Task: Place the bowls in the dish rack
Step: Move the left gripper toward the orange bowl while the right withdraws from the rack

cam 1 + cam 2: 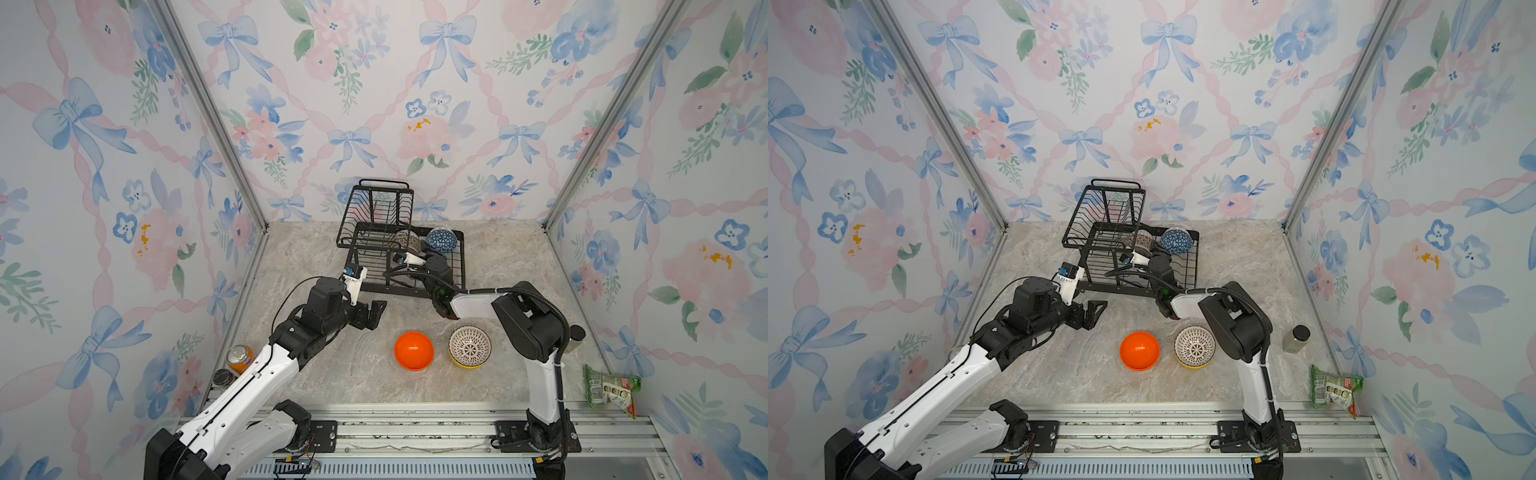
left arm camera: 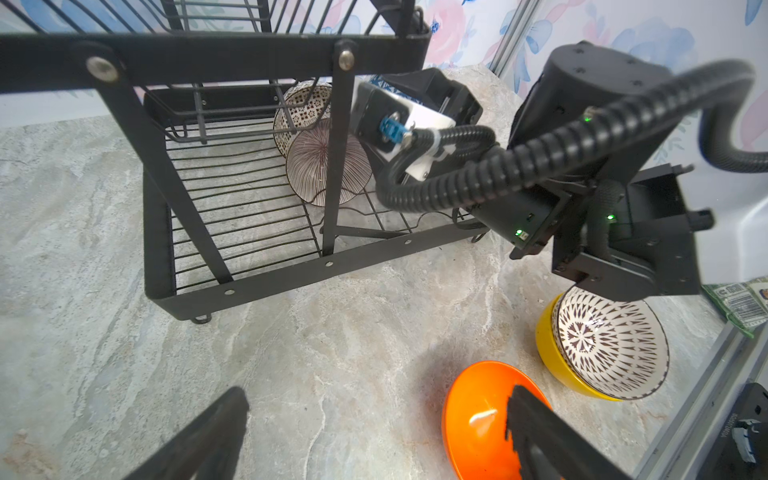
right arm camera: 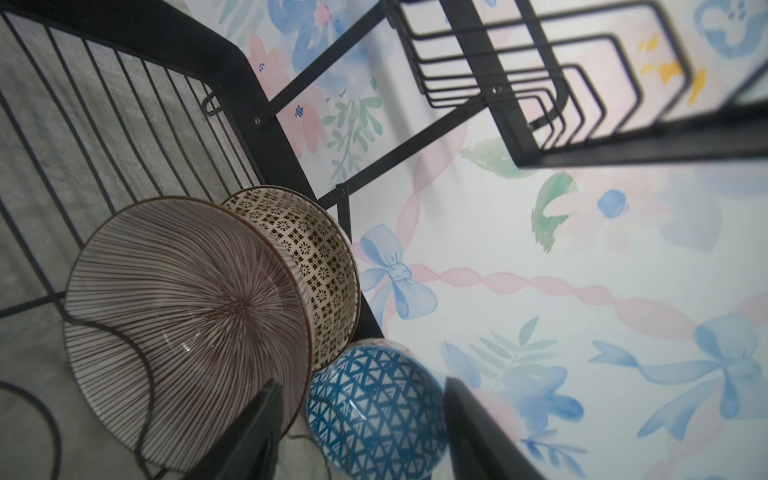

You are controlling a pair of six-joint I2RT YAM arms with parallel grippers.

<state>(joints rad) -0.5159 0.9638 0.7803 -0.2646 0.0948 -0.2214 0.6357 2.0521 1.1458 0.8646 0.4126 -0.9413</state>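
The pink-striped bowl [image 3: 187, 316], lattice bowl [image 3: 324, 266] and blue bowl [image 3: 374, 415] lean in the dish rack's [image 2: 266, 281] lower tray. The right fingers [image 3: 249, 436] are spread apart close by them and hold nothing. The left fingers [image 2: 220, 424] are wide apart and hold nothing, over the surface [image 2: 332, 353] near the orange bowl [image 2: 478, 415].

The dish rack [image 2: 208, 54] stands at the back of the bench [image 1: 332, 374], with three bowls [image 3: 187, 324] on edge in the back right of its lower tray [image 2: 270, 280]. Before it, a lone bowl [image 1: 414, 350] lies left of a nested pair of bowls [image 1: 469, 347].
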